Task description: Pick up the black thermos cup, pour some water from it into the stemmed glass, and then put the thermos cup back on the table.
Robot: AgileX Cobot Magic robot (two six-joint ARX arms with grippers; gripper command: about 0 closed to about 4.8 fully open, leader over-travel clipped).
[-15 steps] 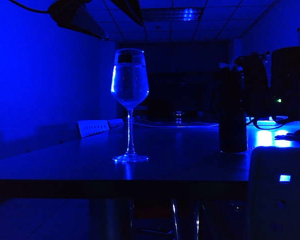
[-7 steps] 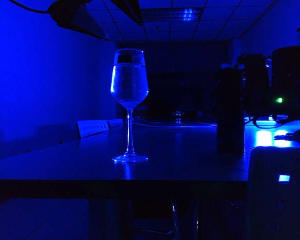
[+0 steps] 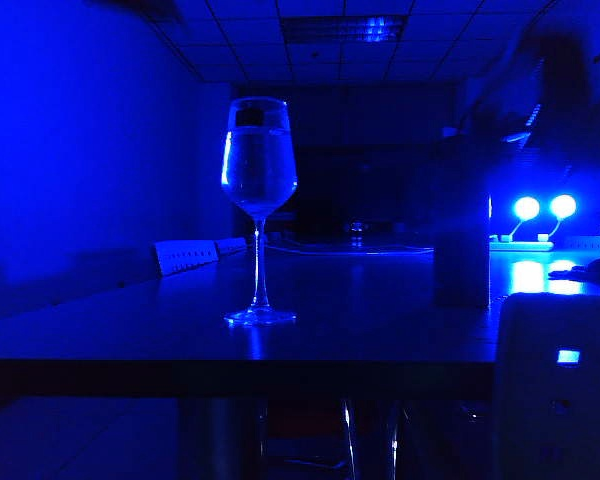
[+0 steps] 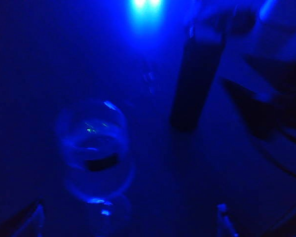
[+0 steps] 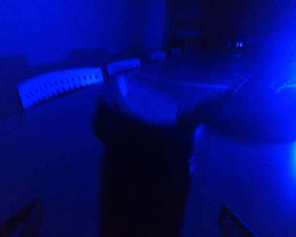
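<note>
Black straight-sided thermos cup (image 3: 461,225) stands on the dark glossy table (image 3: 130,340), at three o'clock from the clear stemmed glass (image 3: 260,170).
Right gripper (image 5: 128,219) spread just beside it, could topple it; left gripper (image 4: 130,222) gapes over the glass.

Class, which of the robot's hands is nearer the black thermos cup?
The right hand: open, it hangs just beside the black thermos cup, whose dark body stands in the lower middle of its wrist view. The left hand, also open, is above the stemmed glass, off to the side.
</note>
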